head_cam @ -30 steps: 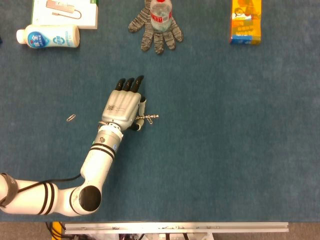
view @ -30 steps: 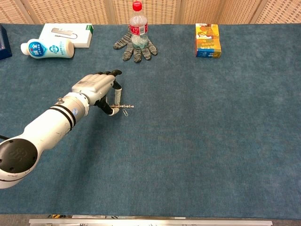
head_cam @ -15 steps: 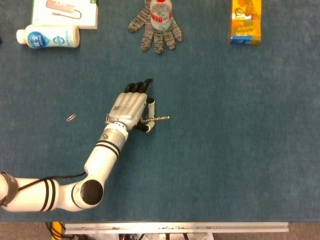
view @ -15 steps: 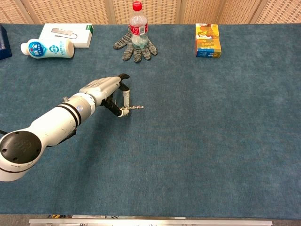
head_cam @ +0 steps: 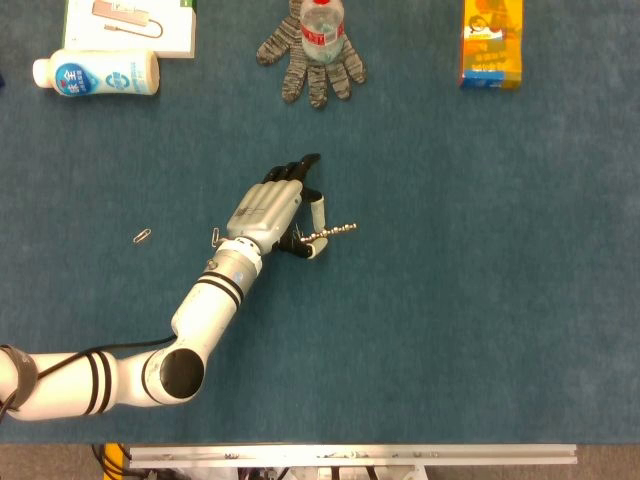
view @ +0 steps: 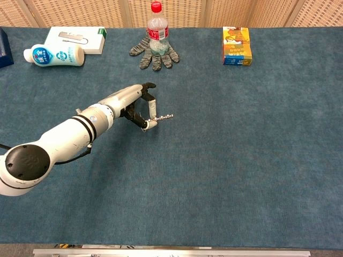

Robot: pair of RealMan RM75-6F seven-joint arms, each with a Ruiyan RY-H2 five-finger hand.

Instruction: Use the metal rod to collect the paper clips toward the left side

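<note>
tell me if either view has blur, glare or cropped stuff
Head view: sharp, evenly lit, no glare; the white box and bottle are cropped by the top edge. Chest view: sharp too, only a soft shadow under the left hand.

The head view looks almost straight down on the blue table (head_cam: 480,300) from high above, its near edge at the bottom. The chest view sits lower and faces forward at a slant, taking in the wicker screen (view: 177,10) behind. Both share the same tabletop: beyond the fingertips (head_cam: 305,162) of the left hand (head_cam: 268,210) (view: 131,99) lies the gloved bottle (head_cam: 322,30) (view: 156,27); to their right, the orange box (head_cam: 492,42) (view: 236,45).
</note>
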